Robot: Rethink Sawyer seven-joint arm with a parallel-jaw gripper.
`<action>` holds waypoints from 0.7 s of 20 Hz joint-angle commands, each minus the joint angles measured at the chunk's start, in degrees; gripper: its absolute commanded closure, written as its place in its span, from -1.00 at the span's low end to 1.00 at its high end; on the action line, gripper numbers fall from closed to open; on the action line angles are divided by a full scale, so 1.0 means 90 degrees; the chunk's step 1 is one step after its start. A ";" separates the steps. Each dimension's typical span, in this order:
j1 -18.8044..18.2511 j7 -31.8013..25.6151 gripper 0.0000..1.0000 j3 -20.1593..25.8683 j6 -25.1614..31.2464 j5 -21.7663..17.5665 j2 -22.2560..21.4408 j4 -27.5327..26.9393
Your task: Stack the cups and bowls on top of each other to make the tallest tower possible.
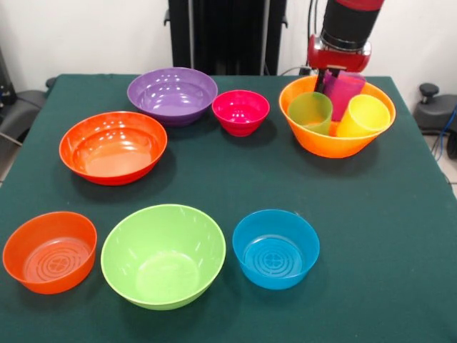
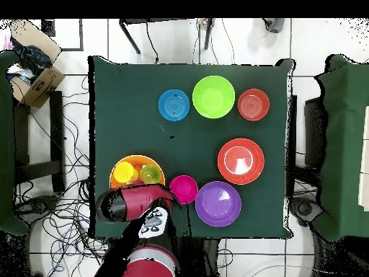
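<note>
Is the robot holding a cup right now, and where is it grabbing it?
It looks so: the gripper meets the purple cup at its upper edge, inside the big orange bowl. The exact grip is hidden.

Arm (image 1: 348,32) is getting cut off by top edge, gripper (image 1: 330,80) fingers are hiding behind purple cup (image 1: 343,93), so grip state is staying unreadable.

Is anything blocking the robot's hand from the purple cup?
Nothing visible blocks it. The end effector is already right at the purple cup, inside the big orange bowl. The green cup and yellow cup stand in front, not between.
</note>
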 commanded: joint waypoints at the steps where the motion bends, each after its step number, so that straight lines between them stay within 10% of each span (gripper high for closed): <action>1: -0.0109 0.0594 1.00 0.0628 -0.0006 0.0161 0.0393 -0.0838; 14: -0.0149 0.0491 1.00 0.0608 0.0436 0.0142 0.0480 -0.0994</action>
